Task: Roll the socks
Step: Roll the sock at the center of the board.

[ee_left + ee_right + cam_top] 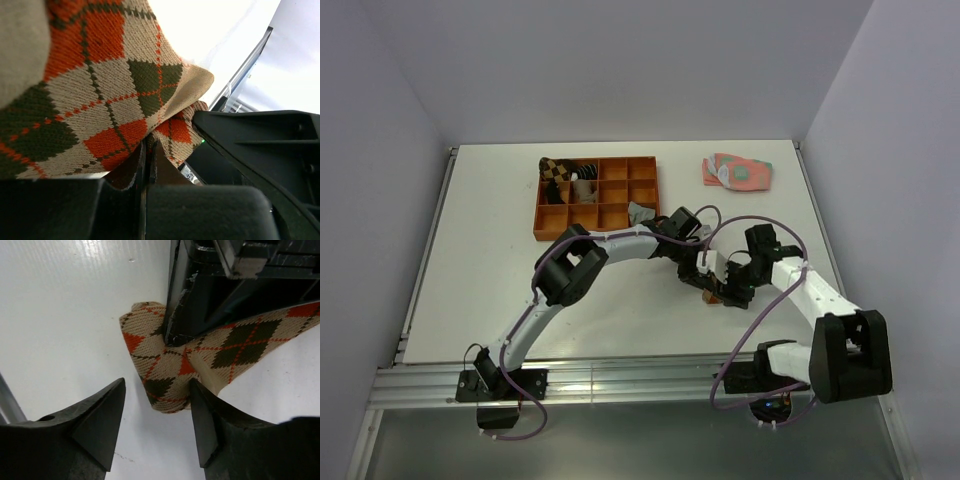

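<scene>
Left pincer (149, 150) clamped shut on the tan sock with orange and brown argyle diamonds (235, 347), which lies on the white bench (65, 315). Right pincer (157, 390) wide apart, empty, straddling its doubled-over end. I judge rolling barely begun, with no finished roll.

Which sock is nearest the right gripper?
The tan argyle sock pinched by the left gripper; the argyle one in the orange tray and the pink-and-green socks lie far off.

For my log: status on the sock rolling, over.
Left gripper shut on argyle sock. Right gripper open, straddling its folded end. Orange tray apart, far side.
</scene>
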You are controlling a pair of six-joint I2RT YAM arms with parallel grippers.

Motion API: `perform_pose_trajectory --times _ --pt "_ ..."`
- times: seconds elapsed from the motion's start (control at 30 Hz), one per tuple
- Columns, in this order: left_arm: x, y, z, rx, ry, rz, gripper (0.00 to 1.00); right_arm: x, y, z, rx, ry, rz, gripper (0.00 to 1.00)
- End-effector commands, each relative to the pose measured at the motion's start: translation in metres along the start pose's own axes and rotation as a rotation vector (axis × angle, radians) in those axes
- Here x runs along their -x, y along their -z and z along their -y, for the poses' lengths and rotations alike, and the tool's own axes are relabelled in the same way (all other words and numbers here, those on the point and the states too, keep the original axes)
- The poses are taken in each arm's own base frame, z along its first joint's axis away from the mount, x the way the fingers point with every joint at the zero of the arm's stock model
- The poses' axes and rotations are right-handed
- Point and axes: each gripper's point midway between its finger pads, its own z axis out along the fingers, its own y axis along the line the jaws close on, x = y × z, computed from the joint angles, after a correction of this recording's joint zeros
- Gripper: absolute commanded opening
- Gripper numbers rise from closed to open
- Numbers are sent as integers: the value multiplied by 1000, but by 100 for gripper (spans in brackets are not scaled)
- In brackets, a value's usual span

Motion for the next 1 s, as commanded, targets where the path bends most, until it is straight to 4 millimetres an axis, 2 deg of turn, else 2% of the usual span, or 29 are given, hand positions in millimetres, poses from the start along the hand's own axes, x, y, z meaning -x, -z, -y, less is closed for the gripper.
perform_pose_trajectory --times 0.0,0.03,0.07,0.27,0.3,0.33,0.37,0.4,0.47,0.5,0.57,0.6,0.63,0.7,0.93,0.97 --pt "-13 -17 -61 167 77 -26 0 -2 -7 7 -23 20 -23 60" --pt "-14 -17 -62 170 79 -26 0 -3 -9 6 -10 15 -31 58" --pt "-13 -17 -61 160 73 -19 1 -4 -9 7 -12 12 -37 49" --pt "-10 -6 -51 139 30 51 11 -12 -16 0 50 -22 -66 28" --pt "-6 -1 -44 134 7 80 16 -14 -16 -3 62 -31 -71 27" --pt "-2 1 -49 161 0 117 18 -15 -17 -6 77 -36 -77 26" --pt "0 8 -40 153 -29 146 20 -16 -18 -7 82 -39 -80 26" --pt "1 11 -44 166 -36 168 24 -17 -18 -8 86 -40 -84 25" --pt "8 17 -43 177 -67 224 26 -19 -18 -9 99 -47 -91 25" --pt "10 24 -35 168 -80 252 26 -19 -18 -11 106 -51 -94 25" --pt "14 28 -37 176 -94 298 27 -19 -17 -11 115 -61 -95 24" --pt "15 35 -28 159 -108 324 30 -19 -16 -13 125 -66 -99 24" --pt "12 36 -34 168 -104 331 32 -18 -16 -14 137 -73 -99 24" --pt "16 42 -26 143 -125 375 35 -17 -15 -13 143 -82 -102 23" --pt "16 51 -31 170 -176 469 35 -17 -13 -11 170 -100 -124 22" --pt "15 57 -22 153 -194 495 35 -17 -13 -11 177 -102 -127 22"
